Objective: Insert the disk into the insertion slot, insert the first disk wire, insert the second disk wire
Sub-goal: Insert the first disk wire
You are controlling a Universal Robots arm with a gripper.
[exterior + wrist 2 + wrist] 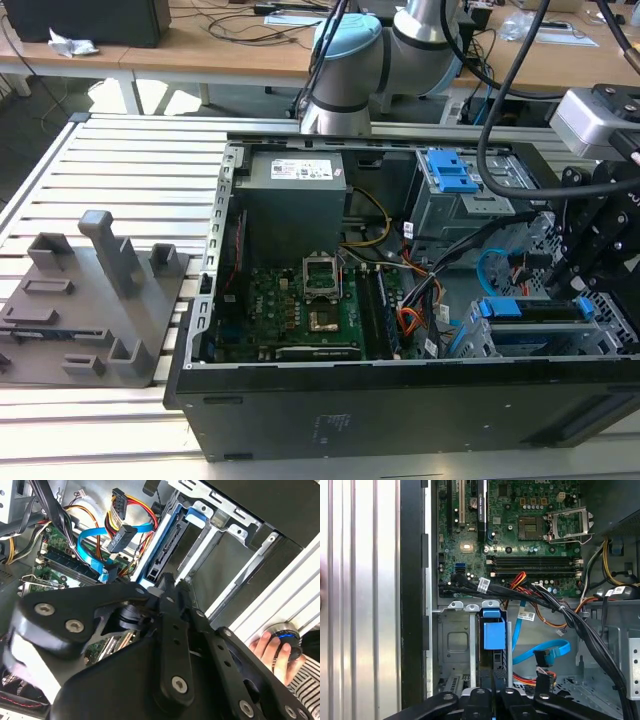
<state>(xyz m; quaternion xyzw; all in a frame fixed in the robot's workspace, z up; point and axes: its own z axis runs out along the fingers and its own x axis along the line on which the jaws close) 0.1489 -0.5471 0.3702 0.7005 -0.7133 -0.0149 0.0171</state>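
The disk, in its bright blue carrier, lies in the insertion slot at the case's corner on the exterior view's right. My gripper hangs just above it, fingers shut with nothing between them. In the second wrist view the gripper's tips sit against the disk's end. The first disk wire, orange-red strands with a dark plug, hangs loose beside the disk. The second disk wire, a light blue cable, loops nearby with its plug free. The first wrist view shows the disk, the light blue cable and the orange-red wire.
The open computer case holds a motherboard and a black cable bundle. A taller metal cage with a blue latch stands behind the disk bay. A grey fixture sits at the exterior view's left. A person's hand rests on a round knob outside the case.
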